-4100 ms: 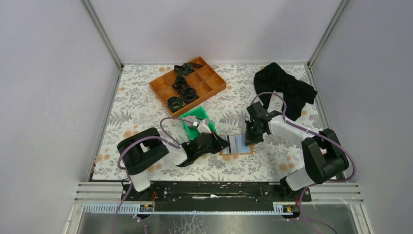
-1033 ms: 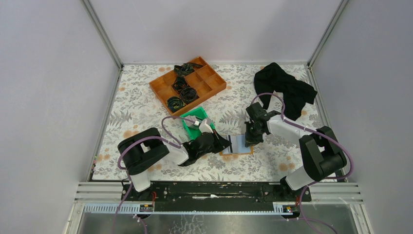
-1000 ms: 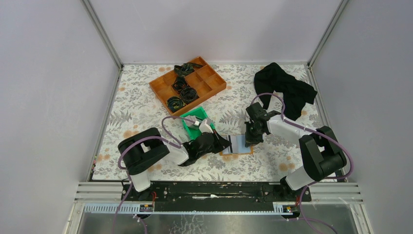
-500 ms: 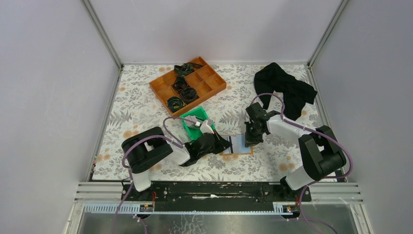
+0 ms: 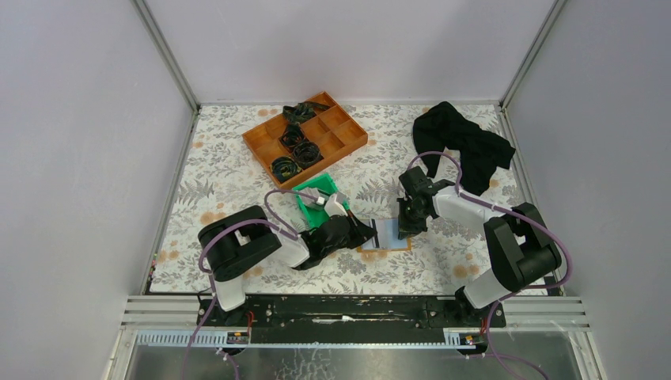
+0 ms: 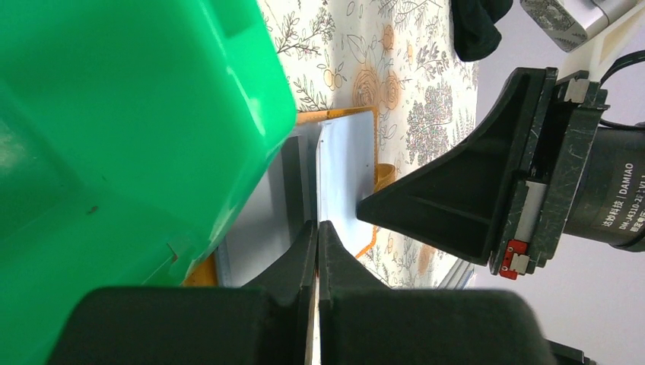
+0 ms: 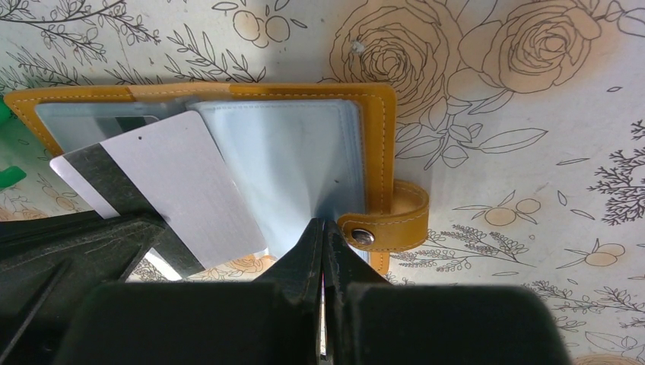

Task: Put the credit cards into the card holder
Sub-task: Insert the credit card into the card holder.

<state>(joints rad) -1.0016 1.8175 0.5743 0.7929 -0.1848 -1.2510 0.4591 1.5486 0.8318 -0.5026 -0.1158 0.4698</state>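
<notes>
The card holder (image 5: 389, 236) lies open on the floral tablecloth, orange outside and pale blue-grey inside (image 7: 289, 152), snap tab (image 7: 388, 220) at its right edge. My left gripper (image 5: 366, 232) is shut on one of the credit cards (image 7: 179, 190), whitish-grey with a black stripe. The card reaches slanted over the holder's left half. In the left wrist view that card runs edge-on from the left gripper (image 6: 317, 225) toward the holder (image 6: 346, 171). My right gripper (image 7: 323, 224) is shut on a pale inner leaf of the holder, lifting it beside the tab.
A green plastic bin (image 5: 316, 198) sits right behind the left gripper and fills the left part of the left wrist view (image 6: 114, 114). An orange compartment tray (image 5: 305, 136) with black bands stands at the back. A black cloth (image 5: 463, 146) lies at the back right.
Both grippers stay shut at the card holder with almost no motion. The left arm's elbow has shifted slightly to the right.
</notes>
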